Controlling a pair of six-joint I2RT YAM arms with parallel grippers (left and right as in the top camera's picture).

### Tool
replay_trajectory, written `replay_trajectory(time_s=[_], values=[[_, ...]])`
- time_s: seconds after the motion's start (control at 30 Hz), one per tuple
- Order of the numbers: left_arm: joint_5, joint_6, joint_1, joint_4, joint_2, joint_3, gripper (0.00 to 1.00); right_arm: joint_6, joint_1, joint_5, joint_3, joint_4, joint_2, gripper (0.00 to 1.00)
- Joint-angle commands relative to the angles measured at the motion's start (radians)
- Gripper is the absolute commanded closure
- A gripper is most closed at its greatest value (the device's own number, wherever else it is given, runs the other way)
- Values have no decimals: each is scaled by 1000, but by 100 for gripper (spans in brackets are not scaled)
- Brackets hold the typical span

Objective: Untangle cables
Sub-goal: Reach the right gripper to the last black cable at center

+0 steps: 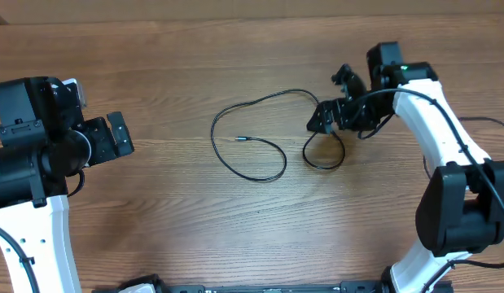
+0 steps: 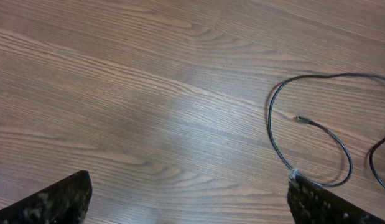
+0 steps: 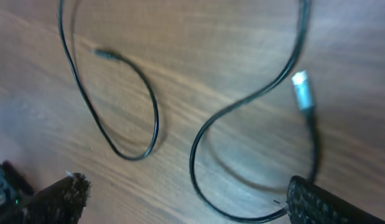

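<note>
One thin black cable (image 1: pixel 235 167) lies on the wooden table, in a large loop at the centre and a small loop (image 1: pixel 324 155) to its right. One small dark plug (image 1: pixel 242 139) rests inside the large loop. My right gripper (image 1: pixel 333 99) hovers open over the cable's right end. In the right wrist view the small loop (image 3: pixel 193 163) curves between the fingers (image 3: pixel 329 202), and a silver-tipped plug (image 3: pixel 301 87) points upward in the frame beyond them. My left gripper (image 1: pixel 121 134) is open at the left, away from the cable. Its wrist view shows the large loop (image 2: pixel 273 134) at the right.
Wood-grain tabletop (image 1: pixel 170 203) extends all around. The white right arm (image 1: pixel 443 130) reaches in from the lower right with its own thicker black cable. The left arm's forearm and wrist are at the left edge.
</note>
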Motion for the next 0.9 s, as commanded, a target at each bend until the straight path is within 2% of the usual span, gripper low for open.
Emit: replay_trajectory(time_s=[0.0, 0.6, 0.87], values=[[-6, 0, 5, 2, -11, 8, 0, -11, 16, -34, -57, 11, -17, 0], [-6, 0, 5, 2, -11, 8, 0, -3, 40, -327, -396, 312, -16, 0], [-6, 0, 5, 2, -11, 8, 0, 3, 40, -327, -447, 353, -16, 0]])
